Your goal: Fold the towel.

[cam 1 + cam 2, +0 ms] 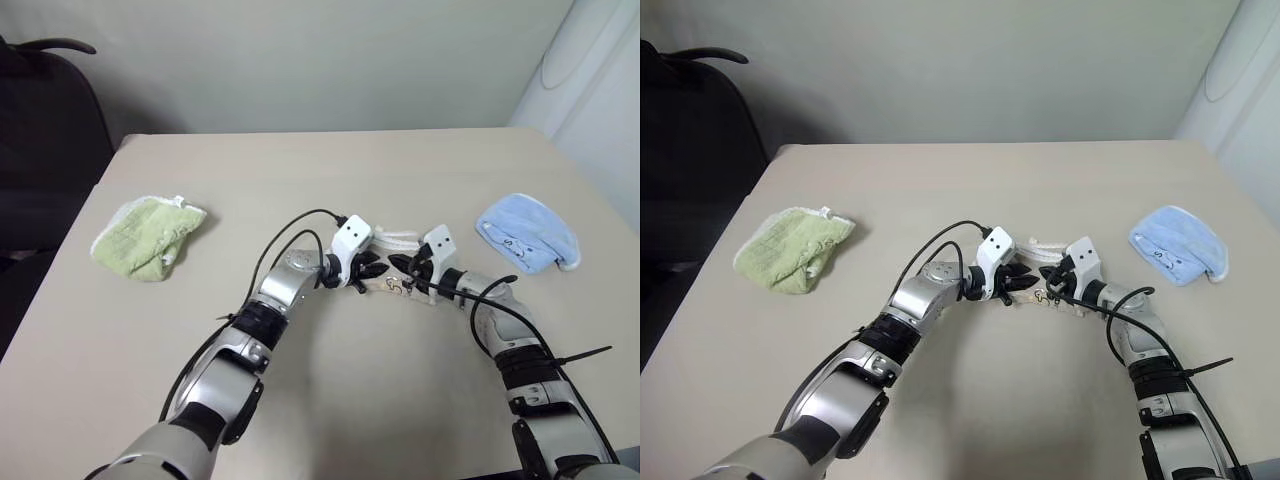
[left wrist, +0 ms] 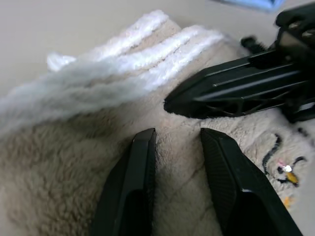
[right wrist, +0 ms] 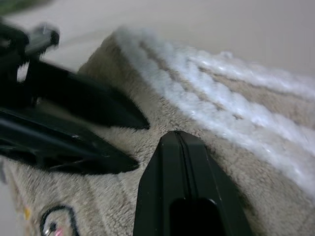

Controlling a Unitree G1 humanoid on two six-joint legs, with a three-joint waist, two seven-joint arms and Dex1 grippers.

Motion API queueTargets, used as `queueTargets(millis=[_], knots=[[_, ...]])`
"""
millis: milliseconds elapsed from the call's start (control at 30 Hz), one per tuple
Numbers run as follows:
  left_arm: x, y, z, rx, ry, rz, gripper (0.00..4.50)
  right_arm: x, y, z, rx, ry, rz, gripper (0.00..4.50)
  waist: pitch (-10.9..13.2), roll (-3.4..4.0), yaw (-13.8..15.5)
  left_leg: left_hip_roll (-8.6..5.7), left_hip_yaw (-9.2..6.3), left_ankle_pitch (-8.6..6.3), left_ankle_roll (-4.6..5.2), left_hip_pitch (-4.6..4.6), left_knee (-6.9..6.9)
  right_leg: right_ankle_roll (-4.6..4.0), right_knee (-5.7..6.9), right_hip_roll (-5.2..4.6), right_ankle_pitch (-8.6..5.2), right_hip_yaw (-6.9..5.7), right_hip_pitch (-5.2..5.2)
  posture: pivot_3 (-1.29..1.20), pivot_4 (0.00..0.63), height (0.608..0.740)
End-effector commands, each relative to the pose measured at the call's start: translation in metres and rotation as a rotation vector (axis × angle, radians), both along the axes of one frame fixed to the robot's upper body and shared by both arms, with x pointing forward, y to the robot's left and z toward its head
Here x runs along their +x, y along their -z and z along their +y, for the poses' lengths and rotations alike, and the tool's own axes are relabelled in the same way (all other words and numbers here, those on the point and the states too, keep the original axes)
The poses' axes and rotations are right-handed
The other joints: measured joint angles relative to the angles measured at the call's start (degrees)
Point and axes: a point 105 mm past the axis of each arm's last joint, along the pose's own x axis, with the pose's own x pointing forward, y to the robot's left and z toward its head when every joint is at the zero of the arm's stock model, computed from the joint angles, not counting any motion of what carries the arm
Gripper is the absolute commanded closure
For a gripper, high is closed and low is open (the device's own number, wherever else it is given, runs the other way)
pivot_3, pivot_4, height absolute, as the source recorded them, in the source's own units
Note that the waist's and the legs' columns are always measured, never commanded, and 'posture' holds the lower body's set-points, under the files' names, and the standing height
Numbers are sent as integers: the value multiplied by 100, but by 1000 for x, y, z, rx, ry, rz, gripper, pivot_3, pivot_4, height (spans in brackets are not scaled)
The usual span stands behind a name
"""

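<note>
Towel (image 1: 392,262), bunched small at centre frame on the table (image 1: 330,180), lies directly beneath both grippers, its corded edge toward the frame top; left gripper (image 2: 178,142) stands part-open over the pile, right gripper (image 3: 179,140) clenched empty against it.

A: How do the arms sit?
B: Both reach inward, left gripper (image 1: 372,270) and right gripper (image 1: 403,266) nearly tip to tip.
A: Jaws?
B: Left slightly parted, right pressed together
</note>
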Motion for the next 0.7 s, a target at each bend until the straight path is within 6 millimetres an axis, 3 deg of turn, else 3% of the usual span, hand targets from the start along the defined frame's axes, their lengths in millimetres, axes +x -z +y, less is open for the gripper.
queueTargets(millis=[33,133,167,300,400,567,700], knots=[[6,-18,19,-220,-103,-3,2884,-3,-6,-13,-31,27,-43,4500,0,0,-12,-1,2,-2,3,4,3,0,-1,0,0,0,6,0,150,740],[-1,-65,39,-468,-131,-40,2884,-9,-37,-20,14,16,-129,4500,3,4,-30,-2,9,1,-4,-36,8,2,2,0,-1,0,-34,0,150,740],[-5,-77,48,-525,-142,-47,2884,-12,-46,-22,29,11,-148,4500,3,4,-30,-2,11,38,-68,-72,13,3,9,1,-2,-1,-71,0,150,740],[-21,-102,97,-547,-210,-151,2884,-21,-72,-31,41,2,-202,4500,3,4,-41,4,40,58,-100,-139,15,2,9,5,-4,8,-136,0,150,740],[-29,-100,138,-470,-306,-201,2884,-22,-85,-40,68,13,-205,4500,3,4,-60,6,52,57,-99,-139,8,4,3,7,-9,19,-144,0,150,740],[-42,-84,179,-380,-418,-196,2884,-16,-94,-55,133,38,-148,4500,4,2,-68,7,52,54,-95,-140,0,8,12,6,-8,25,-155,0,150,740],[-52,-71,186,-356,-445,-164,2942,-6,-90,-63,185,59,-56,3585,4,1,-56,7,51,55,-91,-140,13,8,18,4,4,24,-154,0,150,740]])
